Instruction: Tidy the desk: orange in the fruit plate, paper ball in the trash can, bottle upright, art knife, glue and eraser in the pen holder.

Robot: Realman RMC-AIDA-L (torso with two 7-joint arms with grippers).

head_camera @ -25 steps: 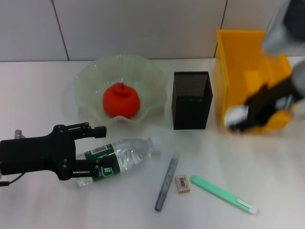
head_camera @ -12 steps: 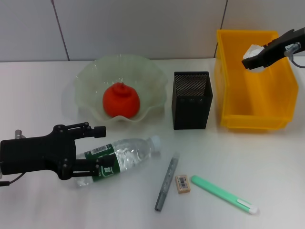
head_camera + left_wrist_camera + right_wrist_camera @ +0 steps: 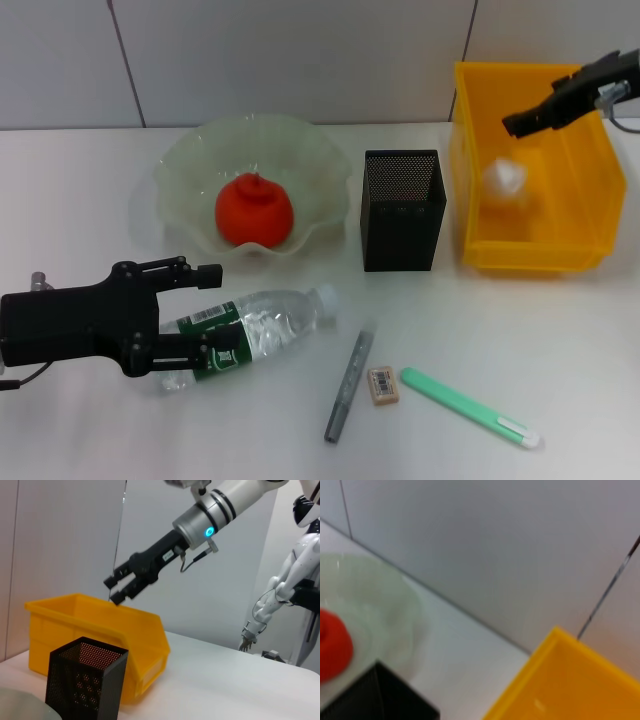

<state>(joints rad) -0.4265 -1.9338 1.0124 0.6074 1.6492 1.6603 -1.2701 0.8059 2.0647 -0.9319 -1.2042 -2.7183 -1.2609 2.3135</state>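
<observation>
Your right gripper (image 3: pixel 518 124) hangs above the trash can (image 3: pixel 478 215), over its far half, and its fingers stand parted with nothing between them (the left wrist view shows the gap plainly (image 3: pixel 116 589)). The paper ball (image 3: pixel 506 180) is inside the bin, a blurred white wad below the fingertips and apart from them.

Your left gripper (image 3: pixel 205 315) hangs well above the desk (image 3: pixel 560 340) at the near left, jaws spread wide over the green-labelled end of the bottle (image 3: pixel 255 328). The bottle lies on its side with its white cap pointing toward the art knife (image 3: pixel 348 382); you cannot tell from here whether the fingers actually touch it.

The orange (image 3: pixel 254 211) rests in the fruit plate (image 3: pixel 190 160), which stands just beside the pen holder (image 3: pixel 402 210). The holder stands upright between plate and bin.

Near you on the desk, the art knife lies just left of the eraser (image 3: pixel 383 385), and the glue (image 3: pixel 470 407) lies slanted just right of the eraser, its white tip pointing away toward the near right.
</observation>
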